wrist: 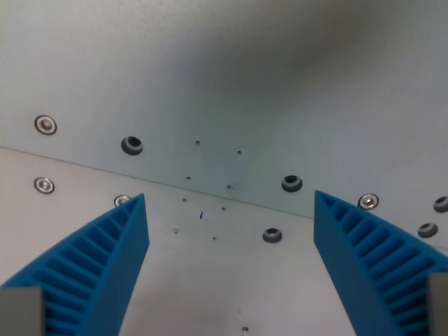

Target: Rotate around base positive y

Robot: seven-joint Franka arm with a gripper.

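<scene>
Hanging over a pale metal table (pixel 231 84), the gripper (pixel 229 210) has its two blue ribbed fingers (pixel 98 266) spread wide with nothing between them. A seam (pixel 84 166) between two plates runs across below, dotted with screws (pixel 45 124) and open holes (pixel 131 145).

My gripper (pixel 229 210) is hanging wide open over bare metal.

My two blue ribbed fingers (pixel 105 259) are pointing up into the wrist view from its lower corners, well apart, with nothing sitting between them; they are hovering above a pale plate crossed by a seam, touching nothing.
</scene>
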